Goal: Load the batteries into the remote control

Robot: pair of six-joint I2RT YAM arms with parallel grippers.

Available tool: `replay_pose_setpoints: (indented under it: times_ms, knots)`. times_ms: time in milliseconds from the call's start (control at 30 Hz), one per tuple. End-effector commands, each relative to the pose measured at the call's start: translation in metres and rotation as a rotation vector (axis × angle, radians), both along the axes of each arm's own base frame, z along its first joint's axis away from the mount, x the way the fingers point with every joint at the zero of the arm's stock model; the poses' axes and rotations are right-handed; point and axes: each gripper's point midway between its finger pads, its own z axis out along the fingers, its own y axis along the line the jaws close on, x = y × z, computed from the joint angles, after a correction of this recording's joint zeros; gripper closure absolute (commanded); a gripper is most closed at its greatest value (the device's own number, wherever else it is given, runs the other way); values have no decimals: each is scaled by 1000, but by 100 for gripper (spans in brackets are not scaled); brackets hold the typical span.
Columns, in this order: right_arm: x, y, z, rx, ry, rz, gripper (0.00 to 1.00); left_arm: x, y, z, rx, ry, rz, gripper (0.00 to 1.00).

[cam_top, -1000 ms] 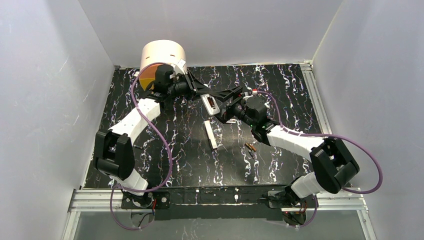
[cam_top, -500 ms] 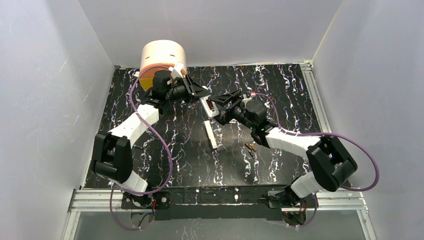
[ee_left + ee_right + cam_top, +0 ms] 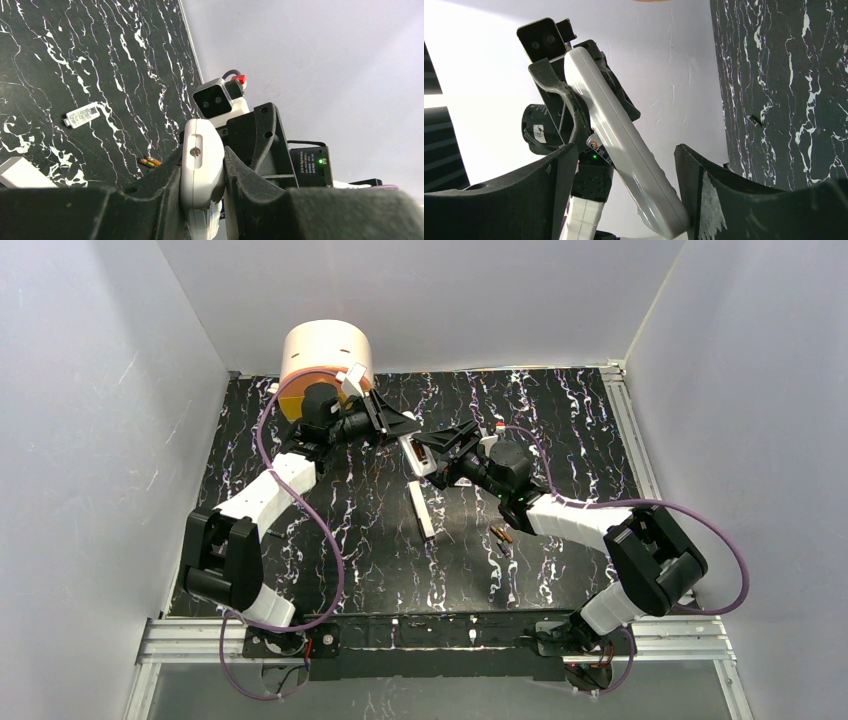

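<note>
Remote control (image 3: 201, 170) clamped in left hand (image 3: 202, 161); right hand (image 3: 625, 150) apart, straddling its free end. Left wrist view alone shows end screw (image 3: 195, 151); tag (image 3: 82, 114) on desk (image 3: 75, 50), print unreadable.

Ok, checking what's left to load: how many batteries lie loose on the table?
4, it seems: one battery lies apart at the left of the table, the other three together, right of the white bar, too small to separate surely. The remote control could hide another.
</note>
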Motion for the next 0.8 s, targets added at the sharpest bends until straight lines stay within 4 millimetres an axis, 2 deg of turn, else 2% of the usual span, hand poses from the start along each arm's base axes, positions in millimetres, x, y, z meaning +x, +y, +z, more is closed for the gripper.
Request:
replay_pose_setpoints:
  times_ms: [0, 167, 333, 600, 667, 700, 767]
  knots:
    - [-3, 3, 47, 120, -96, 13, 21, -21, -3, 13, -10, -60, -66, 100]
    - [-3, 5, 44, 122, -78, 22, 23, -21, -3, 13, -13, -66, -66, 100]
    - [-4, 4, 42, 129, -77, 22, 40, -21, -3, 15, -18, -70, -66, 100]
    - [-6, 4, 41, 117, -94, 23, 48, -21, -3, 17, -27, -57, -60, 100]
    - [-6, 3, 41, 112, -106, 21, 38, -21, -3, 18, -29, -57, -60, 100]
    - [-7, 2, 44, 114, -124, 23, 25, -21, -3, 18, -29, -58, -61, 100]
    - [-9, 1, 46, 97, -158, 21, 12, -21, -4, 19, -30, -58, -63, 100]
